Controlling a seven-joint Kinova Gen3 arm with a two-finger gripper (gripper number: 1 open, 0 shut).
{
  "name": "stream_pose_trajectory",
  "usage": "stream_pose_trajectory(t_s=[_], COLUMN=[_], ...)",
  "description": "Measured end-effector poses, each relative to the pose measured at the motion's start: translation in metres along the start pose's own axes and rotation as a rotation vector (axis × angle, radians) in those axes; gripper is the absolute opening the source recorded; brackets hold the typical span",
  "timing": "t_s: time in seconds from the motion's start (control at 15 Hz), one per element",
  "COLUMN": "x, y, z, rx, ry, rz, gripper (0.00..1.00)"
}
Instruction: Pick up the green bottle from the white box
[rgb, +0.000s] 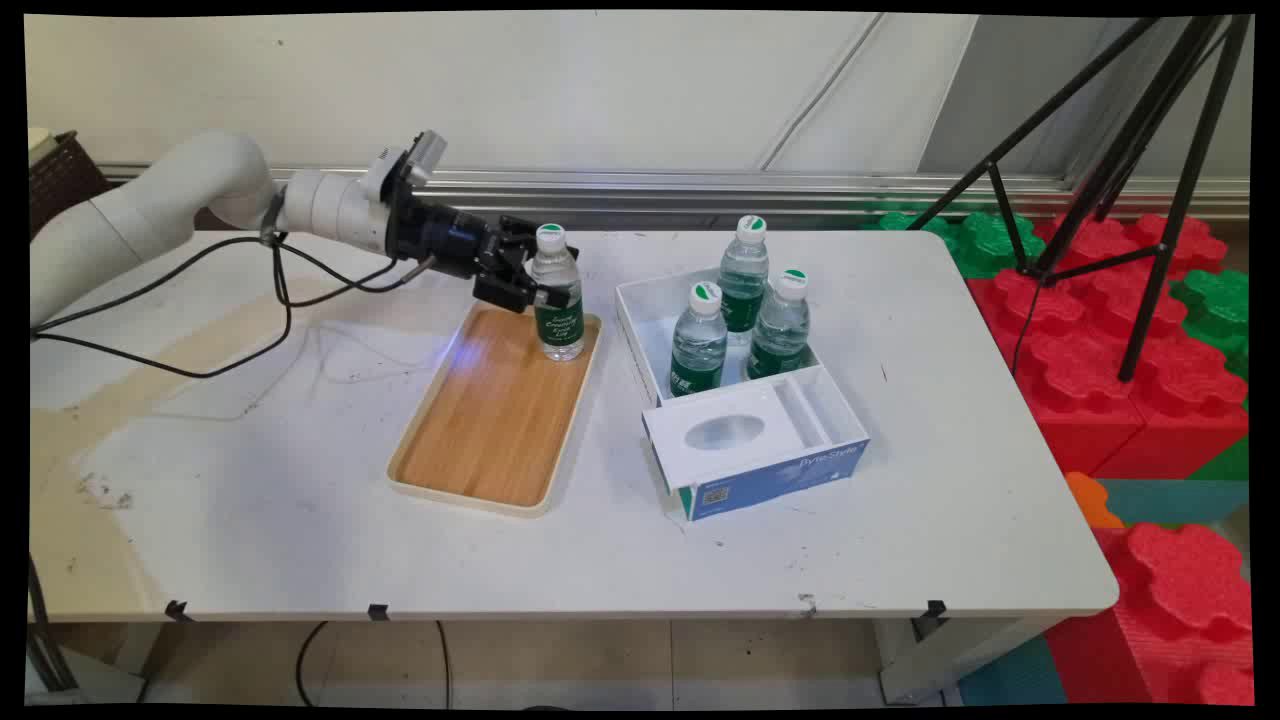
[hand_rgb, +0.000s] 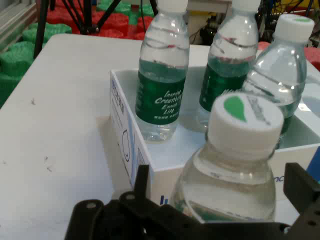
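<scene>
A white desk stands before a pale wall, with red and green foam blocks and a black tripod off its right end. A wooden tray with a cream rim lies left of centre on the desk. To its right, close but apart, sits a white box with a lower front section that has an oval cut-out and a blue printed side.

The gripper reaches in level from the left over the tray's far end, and its jaws are open around a water bottle with a green label and a white cap. The bottle stands upright at the tray's far right corner; its base rests on the wood.

Three more bottles of the same kind stand upright in the white box, close together, well clear of the gripper. The near wall of that box is the closest thing beside the bottle on the tray.

The main view shows the tray, the tripod and the whole layout. The hand view shows none of the tray; it shows the near bottle's cap with its green mark up close between the black fingers, and behind it the three boxed bottles with white lettering on one label.
</scene>
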Motion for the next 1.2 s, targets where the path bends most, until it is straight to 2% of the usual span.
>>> stream_pose_trajectory(t_s=[0.67, 0.87, 1.2], x=[0.025, 0.043, 0.088], y=[0.004, 0.004, 0.000], z=[-0.029, -0.036, -0.030], rx=[-0.004, -0.002, -0.001], ry=[0.012, 0.029, 0.074], rz=[0.012, 0.021, 0.034], gripper=[1.00, 1.00, 1.00])
